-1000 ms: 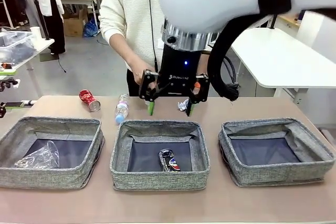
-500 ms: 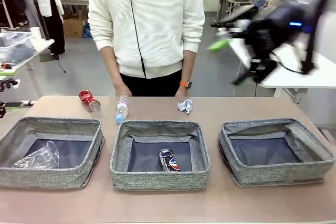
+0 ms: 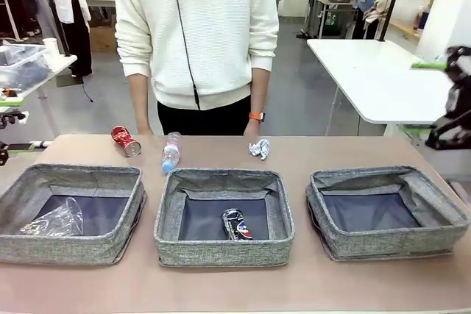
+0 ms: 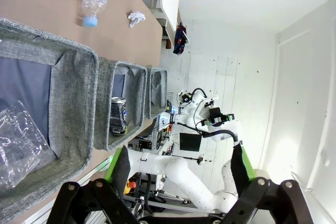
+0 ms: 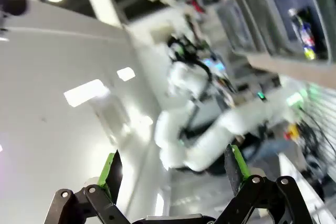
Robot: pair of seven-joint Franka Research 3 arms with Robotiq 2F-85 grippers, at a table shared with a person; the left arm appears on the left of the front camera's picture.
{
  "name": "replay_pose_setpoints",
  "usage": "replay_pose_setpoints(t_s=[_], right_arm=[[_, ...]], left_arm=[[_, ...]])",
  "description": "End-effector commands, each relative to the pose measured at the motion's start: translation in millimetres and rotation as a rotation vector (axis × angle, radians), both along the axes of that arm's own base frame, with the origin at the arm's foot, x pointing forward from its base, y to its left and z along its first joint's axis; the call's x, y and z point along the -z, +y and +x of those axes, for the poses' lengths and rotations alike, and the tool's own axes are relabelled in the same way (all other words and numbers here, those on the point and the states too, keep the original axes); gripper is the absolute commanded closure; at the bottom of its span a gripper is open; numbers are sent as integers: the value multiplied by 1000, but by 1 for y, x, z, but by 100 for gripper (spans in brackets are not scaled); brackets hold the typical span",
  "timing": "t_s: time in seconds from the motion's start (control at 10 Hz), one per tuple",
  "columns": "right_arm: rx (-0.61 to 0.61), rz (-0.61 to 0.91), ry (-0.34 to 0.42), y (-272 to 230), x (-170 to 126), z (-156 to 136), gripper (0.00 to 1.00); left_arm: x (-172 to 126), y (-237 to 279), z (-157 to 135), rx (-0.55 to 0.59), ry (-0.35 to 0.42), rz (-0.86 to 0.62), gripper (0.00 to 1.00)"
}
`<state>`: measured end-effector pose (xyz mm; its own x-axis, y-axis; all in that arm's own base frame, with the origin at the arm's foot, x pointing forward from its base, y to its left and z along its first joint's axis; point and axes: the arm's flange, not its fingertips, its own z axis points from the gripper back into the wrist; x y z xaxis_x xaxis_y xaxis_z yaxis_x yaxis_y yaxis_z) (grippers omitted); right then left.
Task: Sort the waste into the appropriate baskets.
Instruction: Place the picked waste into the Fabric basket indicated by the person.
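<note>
Beyond the middle basket (image 3: 221, 176), on the bare bench (image 3: 331, 154), lay three unsorted pieces: the paper wad (image 3: 259, 148) just past its far right corner, the bottle (image 3: 171, 152) just past its far left corner, and the red can (image 3: 125, 140) farther left again. Inside the middle basket lay the blue-silver can (image 3: 236, 224). The left basket (image 3: 73, 174) beside it held the plastic bag (image 3: 53, 218), and the right basket (image 3: 383, 174) on its other side held nothing.

The right claw (image 5: 173, 161) was spread wide and empty, raised well off to the right of the middle basket. The left claw (image 4: 179, 156) was likewise spread with nothing between its pads, out on the left basket's side.

The step in hand looked like withdrawing the right arm, away from the pieces. In a later pick, the claw would descend from straight above and straddle the wad. It would have to stay clear of the person's hand (image 3: 252, 130) just behind the wad, close gently, and lift above the rims before crossing to a basket.
</note>
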<state>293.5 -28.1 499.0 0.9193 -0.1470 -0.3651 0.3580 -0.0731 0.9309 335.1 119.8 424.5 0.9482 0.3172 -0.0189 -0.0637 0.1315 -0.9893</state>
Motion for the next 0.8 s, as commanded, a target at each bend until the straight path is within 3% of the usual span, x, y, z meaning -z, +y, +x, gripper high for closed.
replay_pose_setpoints(t_s=[0.0,0.1,0.7], right_arm=[[22,-55,49,30,26,-21,0],[0,0,0,0,0,0,0],[0,0,0,0,0,0,0]], left_arm=[[0,-1,1,-2,-11,5,0],[0,-1,1,-2,-11,5,0],[0,-1,1,-2,-11,5,0]])
